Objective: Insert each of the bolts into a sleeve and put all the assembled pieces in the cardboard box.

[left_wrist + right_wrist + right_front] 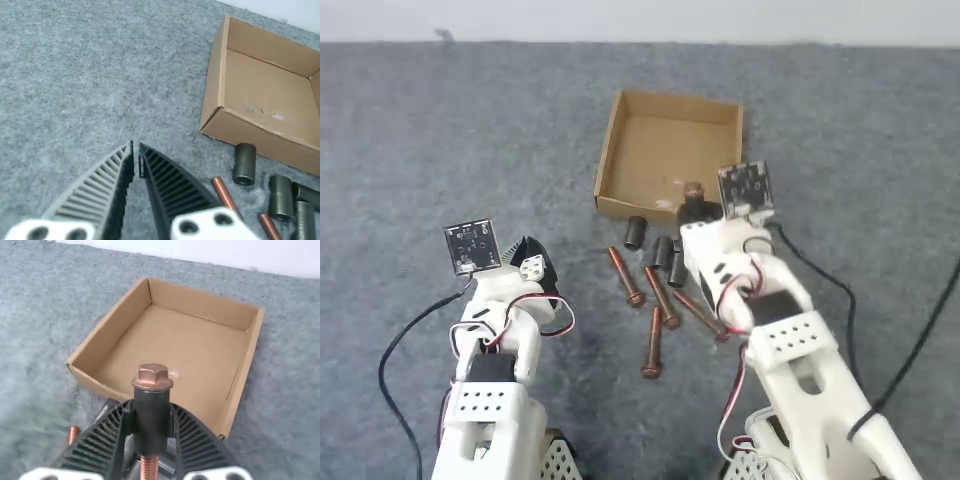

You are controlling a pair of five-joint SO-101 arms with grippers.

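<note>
My right gripper (150,416) is shut on a black sleeve (150,415) with a copper bolt (152,376) through it, hex head on top. It is held upright just in front of the near wall of the open cardboard box (200,347); the high view shows this gripper (695,208) at the box (670,150) front edge. My left gripper (136,150) is shut with nothing in it, over bare carpet to the left of the parts (528,250). Several loose copper bolts (662,297) and four black sleeves (637,231) lie between the arms.
Grey carpet covers the whole table. One sleeve (244,164) lies close to the box's front wall (260,137), with three more sleeves (281,197) and bolts beside it. Cables trail from both arm bases.
</note>
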